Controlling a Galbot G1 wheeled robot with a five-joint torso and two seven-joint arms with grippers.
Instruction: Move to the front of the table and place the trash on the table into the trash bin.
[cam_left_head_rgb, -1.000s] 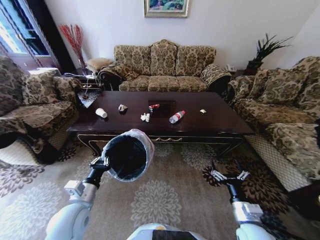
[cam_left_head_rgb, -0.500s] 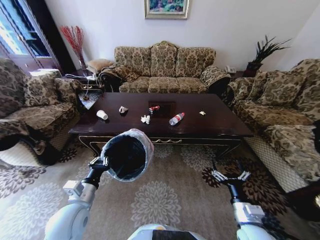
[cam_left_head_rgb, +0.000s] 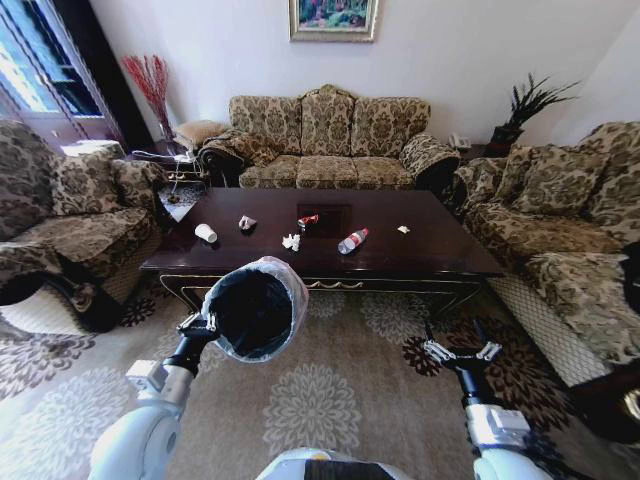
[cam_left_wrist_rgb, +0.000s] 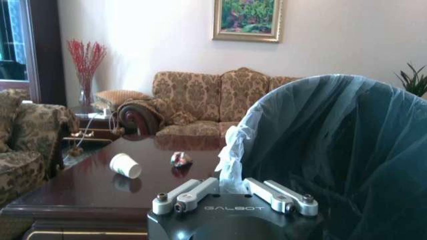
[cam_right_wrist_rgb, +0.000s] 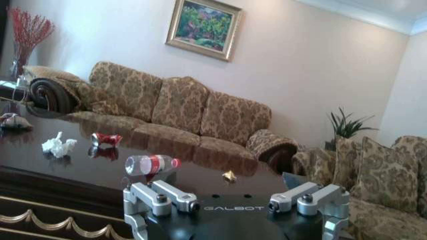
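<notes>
Nearby, left gripper (cam_left_head_rgb: 203, 326) holding trash bin (cam_left_head_rgb: 255, 308)

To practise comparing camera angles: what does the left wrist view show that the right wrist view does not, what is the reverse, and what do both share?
Left wrist only: the left gripper shut on the bin's bag rim, and the paper cup.
Right wrist only: the open right gripper, the bottle, red can, paper wad and a small wrapper.
Both: the table, the sofa and the painting.
</notes>
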